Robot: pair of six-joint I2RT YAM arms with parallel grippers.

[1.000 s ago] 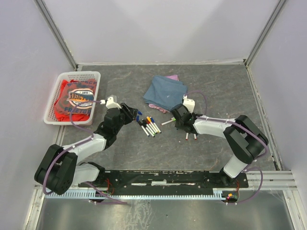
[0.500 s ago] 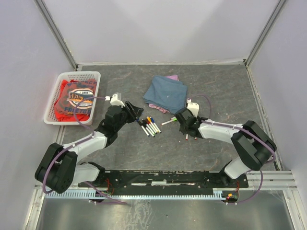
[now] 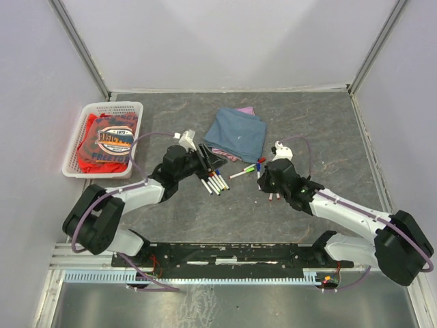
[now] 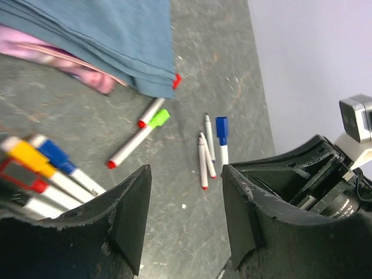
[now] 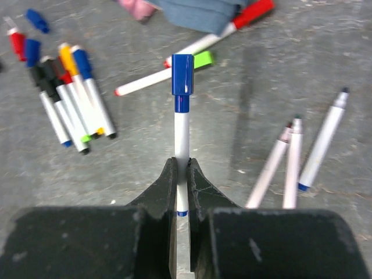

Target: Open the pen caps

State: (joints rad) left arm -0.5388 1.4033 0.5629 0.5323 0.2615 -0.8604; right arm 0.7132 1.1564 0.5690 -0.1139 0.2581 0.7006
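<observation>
Two pincers, your view: your right pincer (image 5: 182, 165) squeezed nearly closed on white barrel of blue pen (image 5: 182, 128); blue cap (image 5: 182, 74) on, jutting ahead of tips; uncapped pens (image 5: 296, 157) right of it; your left pincer (image 4: 186, 186) half open, empty, above worktop (image 4: 232, 70); capped pens (image 4: 40, 168) bundled by its left finger.

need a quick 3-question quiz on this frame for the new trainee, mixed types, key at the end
1. True or false: the left gripper holds a pen.
2. The cap on the pen in the right gripper is: A red, B blue, C green.
3. In the right wrist view, how many uncapped pens lie right of the held one?
Key: 1 false, its jaws stand open and empty. 2 B. 3 three.
</observation>
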